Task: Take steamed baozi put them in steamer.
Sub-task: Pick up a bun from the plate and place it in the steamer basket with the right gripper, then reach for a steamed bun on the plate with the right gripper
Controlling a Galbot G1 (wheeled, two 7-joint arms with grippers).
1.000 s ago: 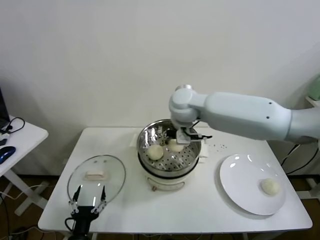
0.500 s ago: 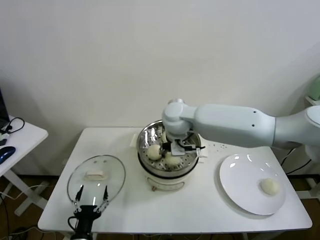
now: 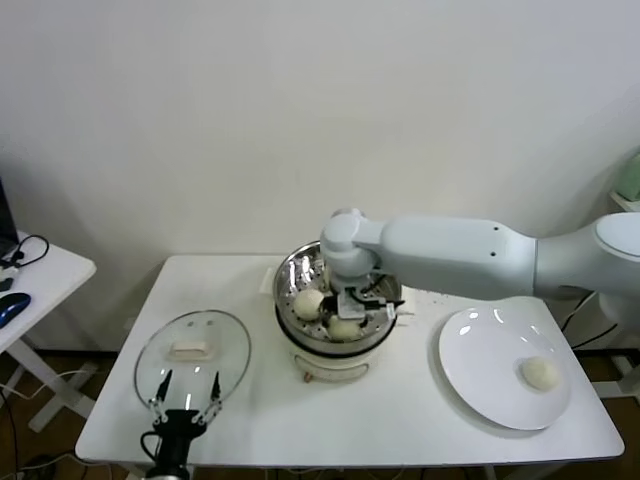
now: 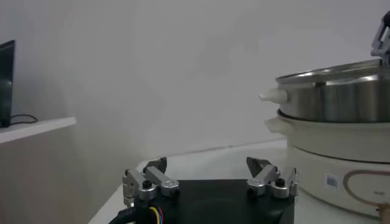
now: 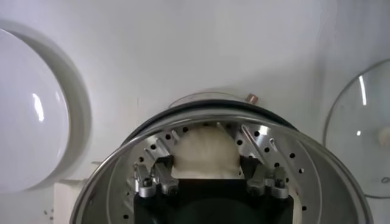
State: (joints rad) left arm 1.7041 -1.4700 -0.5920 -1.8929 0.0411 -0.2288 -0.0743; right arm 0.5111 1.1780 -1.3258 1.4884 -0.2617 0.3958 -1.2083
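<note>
The steel steamer (image 3: 284,288) stands on its cream cooker base (image 3: 330,366) at the table's middle. My right gripper (image 3: 348,316) reaches down into it, shut on a cream-white baozi (image 3: 345,328) near the front of the perforated floor. In the right wrist view that baozi (image 5: 206,151) fills the gap between both fingers (image 5: 166,168). A second baozi (image 3: 309,302) lies in the basket to the left. One more baozi (image 3: 541,373) rests on the white plate (image 3: 480,350) at the right. My left gripper (image 3: 187,392) is parked open at the table's front left.
A round glass lid (image 3: 192,345) lies flat on the table just behind the left gripper. A small side table (image 3: 40,270) with cables stands off to the left. In the left wrist view the steamer (image 4: 341,97) rises close on one side.
My right gripper has carried the baozi from the back of the steamer toward its front and lowered it onto the floor. The left arm stays parked.
</note>
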